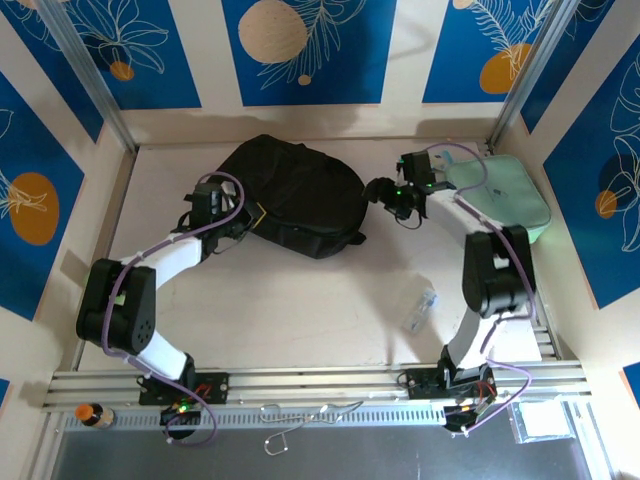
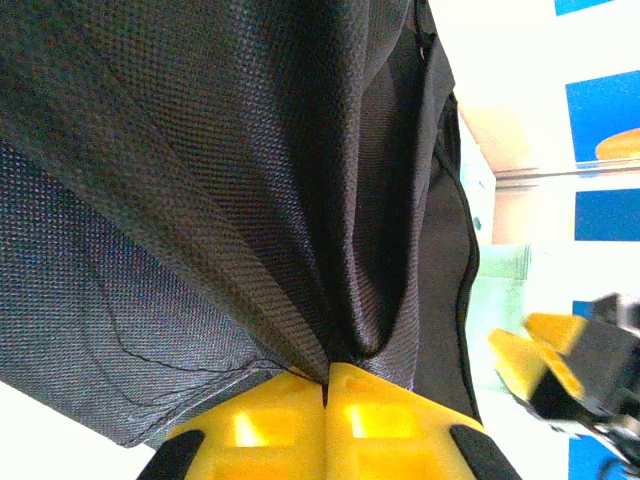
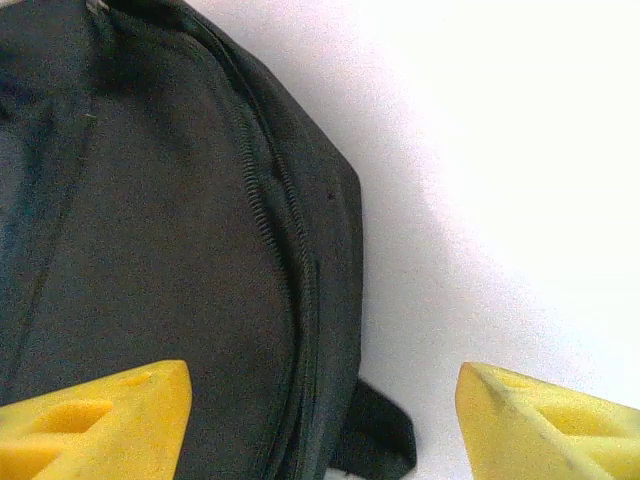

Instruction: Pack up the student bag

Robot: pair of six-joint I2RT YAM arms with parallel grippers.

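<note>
Looking down from the top camera, I see the student bag (image 1: 295, 195) lying flat at the back middle of the tabletop (image 1: 320, 290). A mint-green case (image 1: 505, 195) sits well apart to its right, and a small clear item (image 1: 420, 310) lies nearer the arm bases. That view gives me the layout but not the grips; the wrist cameras fill those in. The left arm (image 1: 165, 260) is folded low at the left, its forearm reaching up and right to the bag's left edge. The left wrist camera shows the left jaws fully closed, with a fold of the bag's woven black fabric (image 2: 200, 150) pinched between the yellow pads (image 2: 280, 425) and drawn into taut creases. The same view also catches the other arm's yellow fingers (image 2: 530, 345) beyond the bag. The right arm (image 1: 495, 270) rises from its base, bends at the elbow and reaches back left past the case, its wrist pointing at the bag's right edge. From the right wrist camera I see the right jaws standing wide apart and holding nothing. They are poised over the bag's curved zipper (image 3: 275, 215) and a short strap loop (image 3: 380, 435), with bare tabletop under the right finger (image 3: 540, 420). I cannot tell whether either pad touches the fabric.
</note>
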